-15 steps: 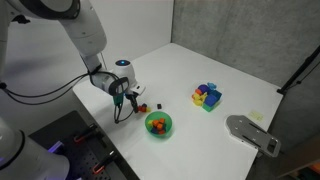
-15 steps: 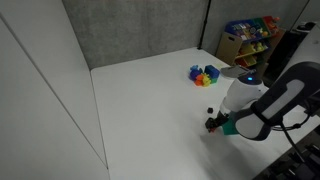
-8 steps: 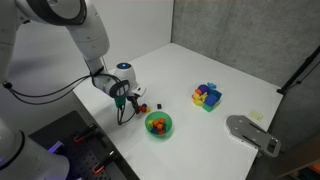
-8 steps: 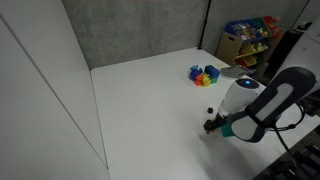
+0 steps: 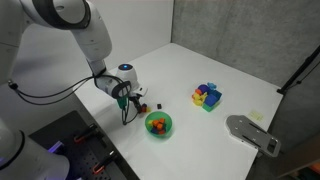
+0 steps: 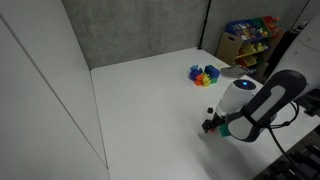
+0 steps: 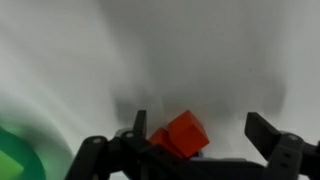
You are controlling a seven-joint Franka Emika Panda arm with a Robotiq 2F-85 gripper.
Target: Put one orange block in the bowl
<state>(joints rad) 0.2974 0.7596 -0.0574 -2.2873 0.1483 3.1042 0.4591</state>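
My gripper (image 7: pixel 200 126) is open and low over the white table, right beside the green bowl (image 5: pixel 166 129). In the wrist view an orange block (image 7: pixel 186 133) lies between the fingers, close to the left one, with a wide gap to the right finger. A second, redder block (image 7: pixel 160 140) touches it on the left. The bowl's rim (image 7: pixel 14 152) shows at the lower left of that view. In an exterior view the gripper (image 5: pixel 136 100) stands over the small blocks (image 5: pixel 143 107). The bowl holds small orange pieces (image 5: pixel 157 123). In an exterior view my arm (image 6: pixel 245 108) hides most of the bowl.
A blue, yellow and purple cluster of toy blocks (image 5: pixel 207 96) (image 6: pixel 204 75) sits farther back on the table. A tiny dark block (image 6: pixel 209 111) lies by the gripper. A grey device (image 5: pixel 250 133) stands at the table's corner. Open table lies beyond the bowl.
My gripper has crept a little toward the small blocks and the bowl, staying low. The bowl and blocks have not moved.
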